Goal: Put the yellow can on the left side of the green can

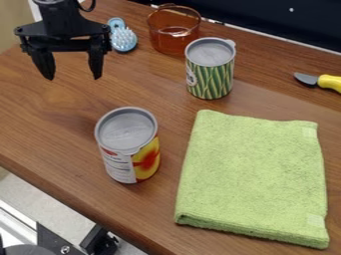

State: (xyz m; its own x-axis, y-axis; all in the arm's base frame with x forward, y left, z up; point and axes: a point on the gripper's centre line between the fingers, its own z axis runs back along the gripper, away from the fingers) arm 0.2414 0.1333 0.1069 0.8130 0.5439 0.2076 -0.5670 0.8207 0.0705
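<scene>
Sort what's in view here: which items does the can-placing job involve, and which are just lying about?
Part of the job:
- yellow can
- green can
- gripper

Just lying about:
- folded green cloth
- blue brush
- amber glass cup
- yellow-handled knife

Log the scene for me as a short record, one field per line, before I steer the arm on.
gripper: upper left of the view, jaws apart, nothing between them
yellow can: upright, nearer the camera than the green can and to its left in view
green can: upright, in front of the amber cup
towel: green, folded flat, right of the yellow can
far edge: blue brush, left of the cup
right edge: yellow-handled knife
</scene>
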